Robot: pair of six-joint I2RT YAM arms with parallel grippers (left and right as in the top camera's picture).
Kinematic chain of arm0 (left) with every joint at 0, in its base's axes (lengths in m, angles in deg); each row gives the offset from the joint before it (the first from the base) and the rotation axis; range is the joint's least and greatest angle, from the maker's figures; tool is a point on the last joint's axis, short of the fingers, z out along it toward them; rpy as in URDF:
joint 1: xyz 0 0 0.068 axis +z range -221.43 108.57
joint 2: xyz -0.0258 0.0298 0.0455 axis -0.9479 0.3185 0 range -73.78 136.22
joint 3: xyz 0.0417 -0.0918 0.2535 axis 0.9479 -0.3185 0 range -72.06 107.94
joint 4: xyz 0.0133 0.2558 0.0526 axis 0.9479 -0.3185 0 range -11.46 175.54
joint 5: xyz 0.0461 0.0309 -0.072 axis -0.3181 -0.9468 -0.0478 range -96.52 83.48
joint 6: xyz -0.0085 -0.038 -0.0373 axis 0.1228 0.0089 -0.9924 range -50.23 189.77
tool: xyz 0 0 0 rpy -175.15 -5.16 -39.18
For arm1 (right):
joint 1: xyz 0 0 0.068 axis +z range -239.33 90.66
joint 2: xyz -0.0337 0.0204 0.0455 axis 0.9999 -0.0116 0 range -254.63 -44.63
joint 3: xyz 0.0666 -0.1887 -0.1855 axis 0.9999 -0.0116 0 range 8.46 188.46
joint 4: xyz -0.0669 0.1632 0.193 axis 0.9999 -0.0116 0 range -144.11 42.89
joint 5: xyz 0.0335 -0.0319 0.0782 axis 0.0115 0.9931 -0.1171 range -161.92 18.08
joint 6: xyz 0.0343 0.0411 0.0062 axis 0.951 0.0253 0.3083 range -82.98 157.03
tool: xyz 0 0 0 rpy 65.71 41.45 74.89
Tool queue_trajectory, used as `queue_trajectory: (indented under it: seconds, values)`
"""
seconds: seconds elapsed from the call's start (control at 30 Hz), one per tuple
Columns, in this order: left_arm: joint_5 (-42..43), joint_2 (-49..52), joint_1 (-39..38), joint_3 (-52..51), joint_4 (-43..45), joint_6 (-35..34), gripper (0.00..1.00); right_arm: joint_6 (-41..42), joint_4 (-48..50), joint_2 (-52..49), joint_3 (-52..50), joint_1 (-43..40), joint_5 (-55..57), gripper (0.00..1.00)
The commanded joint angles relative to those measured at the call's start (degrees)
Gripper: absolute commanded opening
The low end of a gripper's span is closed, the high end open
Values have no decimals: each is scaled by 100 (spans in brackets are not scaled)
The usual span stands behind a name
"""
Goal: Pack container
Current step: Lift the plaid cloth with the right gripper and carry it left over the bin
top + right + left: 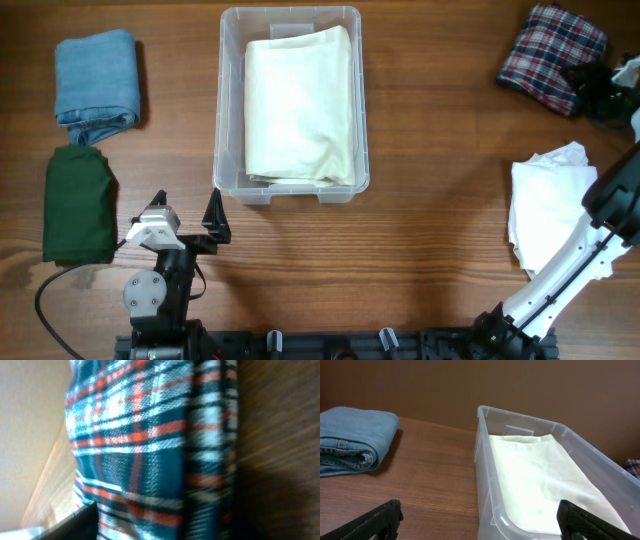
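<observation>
With the container (290, 14) at top centre holding a cream cloth (300, 105), the left gripper (188, 210) splayed wide at lower left and the right gripper (588, 82) at the plaid cloth (545, 50) upper right, clasp impossible to tell, may pinch only one layer and drop it short.
</observation>
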Motion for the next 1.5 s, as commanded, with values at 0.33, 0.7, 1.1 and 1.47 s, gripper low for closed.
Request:
queue_trajectory:
  seconds: [0.33, 0.7, 1.1, 1.47]
  values:
    - [-17, 2, 42, -35, -9, 46, 100, 208, -319, -682, -356, 210, 376, 6]
    - [-17, 2, 42, -35, -9, 46, 100, -151, -656, 133, -356, 229, 428, 4]
    - [-17, 2, 42, -35, -11, 46, 100, -852, -1222, 1967, -356, 684, 839, 4]
    - [-17, 2, 42, -35, -9, 48, 100, -1626, -1620, 3274, -356, 1532, 1934, 4]
